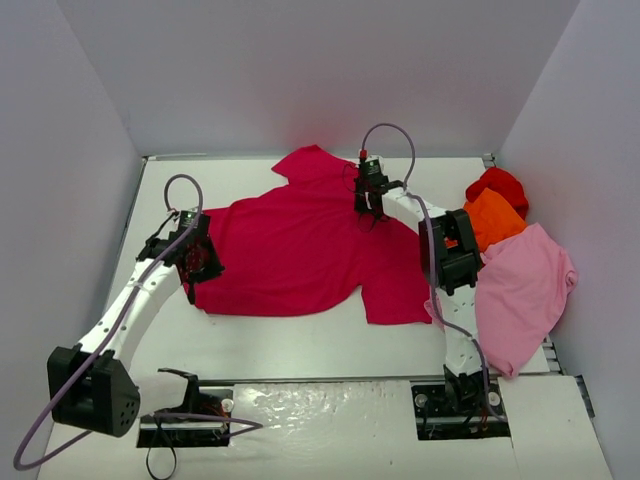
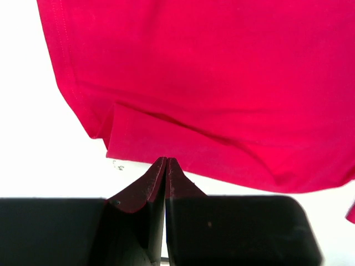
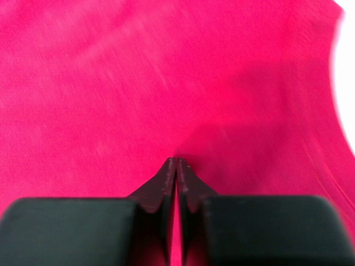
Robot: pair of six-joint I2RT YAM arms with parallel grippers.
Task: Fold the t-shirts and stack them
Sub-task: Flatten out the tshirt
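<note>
- Ok, crimson shirt (image 1: 300, 255) spread flat mid-frame, prob for folding
- left gripper (image 2: 167, 163) clenched at lower-left hem, catch unclear
- right gripper (image 3: 176, 163) pinching cloth upper-centre, prob tensioning
- other shirts (image 1: 520, 285) piled right edge, waiting

The left gripper (image 2: 167, 163) has fingers (image 2: 145, 191) of hard dark plastic, matt with a faint sheen. Just beyond their tips the crimson-magenta t-shirt (image 2: 222, 83) is soft, matt knit cloth with a stitched hem, on a smooth white table (image 2: 33, 144). At the tips of the right gripper (image 3: 176, 162) the cloth looks equally dull and fine-grained.
</note>
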